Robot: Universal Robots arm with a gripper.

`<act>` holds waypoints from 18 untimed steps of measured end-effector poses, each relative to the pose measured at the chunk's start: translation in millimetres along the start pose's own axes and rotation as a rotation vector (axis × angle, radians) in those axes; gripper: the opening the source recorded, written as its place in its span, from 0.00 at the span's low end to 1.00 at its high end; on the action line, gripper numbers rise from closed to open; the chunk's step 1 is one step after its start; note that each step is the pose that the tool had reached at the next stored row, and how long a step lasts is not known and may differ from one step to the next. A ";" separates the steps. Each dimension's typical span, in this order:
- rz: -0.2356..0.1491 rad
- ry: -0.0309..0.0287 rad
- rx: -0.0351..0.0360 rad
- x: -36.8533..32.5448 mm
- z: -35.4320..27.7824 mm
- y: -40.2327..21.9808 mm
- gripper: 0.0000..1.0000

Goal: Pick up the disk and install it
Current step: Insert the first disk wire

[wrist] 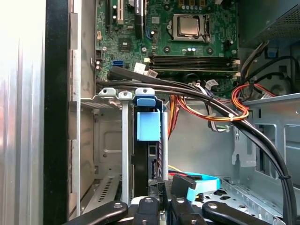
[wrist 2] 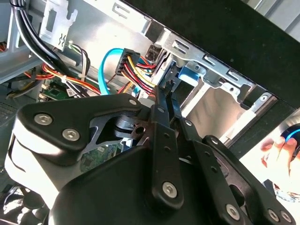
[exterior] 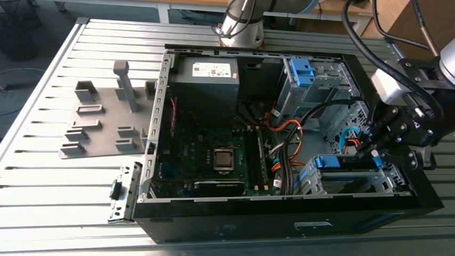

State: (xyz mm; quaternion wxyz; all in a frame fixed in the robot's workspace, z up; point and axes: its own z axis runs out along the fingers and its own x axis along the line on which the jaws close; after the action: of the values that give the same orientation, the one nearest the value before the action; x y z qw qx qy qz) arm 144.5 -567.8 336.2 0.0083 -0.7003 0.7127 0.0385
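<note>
Your gripper (wrist 2: 168,86), clenched, is at the end of the disk (wrist: 141,161), which stands on edge in the cage (wrist: 124,140); press squarely inward and keep clear of the cables (wrist: 211,101).

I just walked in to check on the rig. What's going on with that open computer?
A single robot arm has its gripper down inside the silver drive cage at one corner of the open computer case, which lies on a slatted metal table. The disk, framed by its blue bracket, stands edge-on in a slot of that cage, right beside the gripper. It is unclear whether the gripper has hold of it.
</note>
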 end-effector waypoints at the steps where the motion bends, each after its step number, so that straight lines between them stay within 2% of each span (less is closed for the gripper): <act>1: 0.000 -0.0002 0.0000 0.2 0.3 0.0 0.16; 18: 0.000 -0.0004 0.0000 2.9 4.7 -0.3 0.16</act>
State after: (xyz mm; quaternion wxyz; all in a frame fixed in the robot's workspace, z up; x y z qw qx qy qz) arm 144.5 -570.4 331.3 0.0085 -0.7003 0.7127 0.0386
